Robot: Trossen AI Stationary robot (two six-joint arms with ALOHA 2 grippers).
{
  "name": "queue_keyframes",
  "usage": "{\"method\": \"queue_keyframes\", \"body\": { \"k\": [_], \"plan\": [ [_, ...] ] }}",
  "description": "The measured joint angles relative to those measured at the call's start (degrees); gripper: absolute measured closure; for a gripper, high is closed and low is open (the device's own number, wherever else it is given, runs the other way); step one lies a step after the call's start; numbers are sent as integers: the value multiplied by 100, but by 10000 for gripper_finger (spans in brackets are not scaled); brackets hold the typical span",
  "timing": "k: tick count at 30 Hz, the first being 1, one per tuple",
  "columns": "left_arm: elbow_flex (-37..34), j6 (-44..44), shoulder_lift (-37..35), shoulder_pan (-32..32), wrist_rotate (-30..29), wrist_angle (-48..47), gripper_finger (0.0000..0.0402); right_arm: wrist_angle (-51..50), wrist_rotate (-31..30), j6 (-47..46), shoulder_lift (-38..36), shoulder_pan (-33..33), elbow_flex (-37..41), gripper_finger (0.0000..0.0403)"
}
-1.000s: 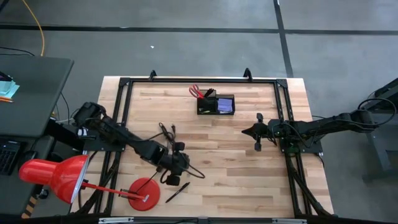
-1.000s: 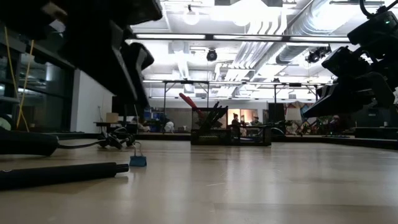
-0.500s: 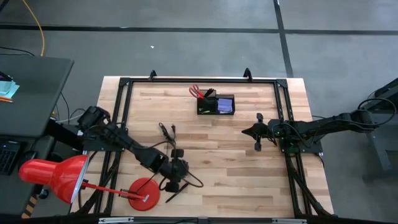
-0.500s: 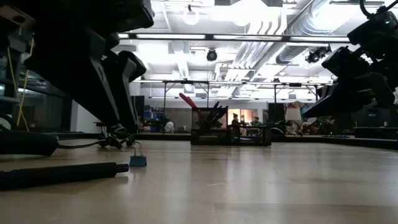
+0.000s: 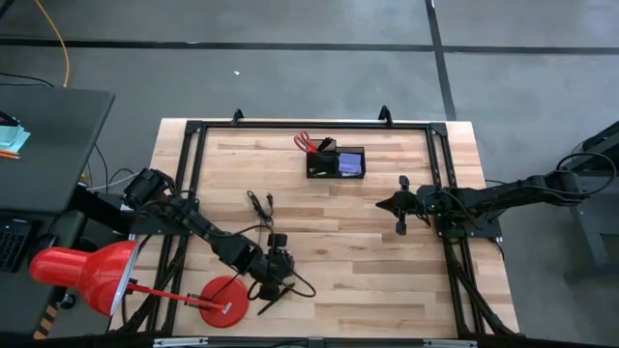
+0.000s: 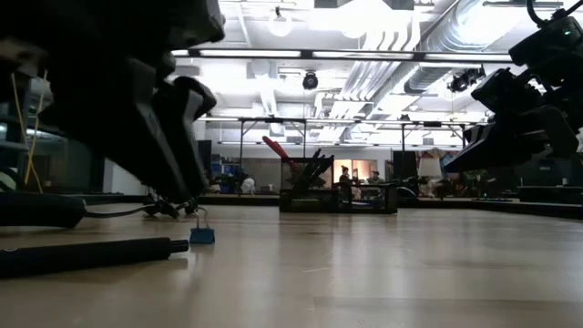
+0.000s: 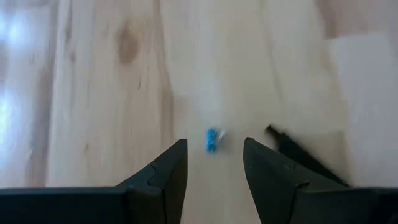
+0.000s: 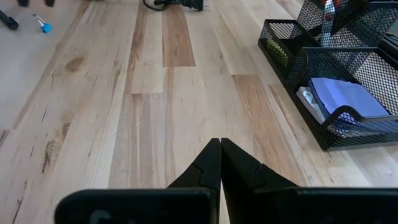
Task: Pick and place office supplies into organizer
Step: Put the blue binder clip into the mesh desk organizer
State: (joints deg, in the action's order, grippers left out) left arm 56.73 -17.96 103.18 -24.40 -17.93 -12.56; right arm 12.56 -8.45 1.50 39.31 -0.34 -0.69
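My left gripper (image 5: 274, 288) hovers low over the table's near left part, beside the red lamp base, open and holding nothing. In its wrist view a tiny blue piece (image 7: 212, 139) lies flat on the wood just ahead of the fingertips (image 7: 214, 146). A slim black pen (image 7: 298, 154) lies beside it, also seen flat on the table in the low view (image 6: 91, 254). The black mesh organizer (image 5: 337, 160) stands at the far middle. It holds red-handled scissors (image 5: 307, 142), pens and a purple sticky-note pad (image 8: 345, 96). My right gripper (image 5: 382, 204) waits shut at the right.
A red desk lamp, with its shade (image 5: 85, 275) off the table's left edge, stands on its round base (image 5: 224, 302) right beside my left gripper. A thin black cable (image 5: 259, 205) lies on the wood farther back. Bare wood stretches between the grippers and the organizer.
My left gripper has moved toward the table's near edge and down, nearing the black pen and the blue piece. It now covers part of the pen in the high view. Its fingers have stayed open.
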Motion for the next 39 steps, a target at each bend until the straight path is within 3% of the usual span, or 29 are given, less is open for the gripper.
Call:
{"method": "queue_keyframes", "body": {
  "k": [21,30,39],
  "plan": [
    [23,210,395,7,18,469,261,8,0,0,4,0,0,402],
    [385,276,583,7,26,142,262,-25,0,0,10,0,0,402],
    [382,250,581,7,17,-22,311,-111,0,0,2,0,0,402]
  ]
}}
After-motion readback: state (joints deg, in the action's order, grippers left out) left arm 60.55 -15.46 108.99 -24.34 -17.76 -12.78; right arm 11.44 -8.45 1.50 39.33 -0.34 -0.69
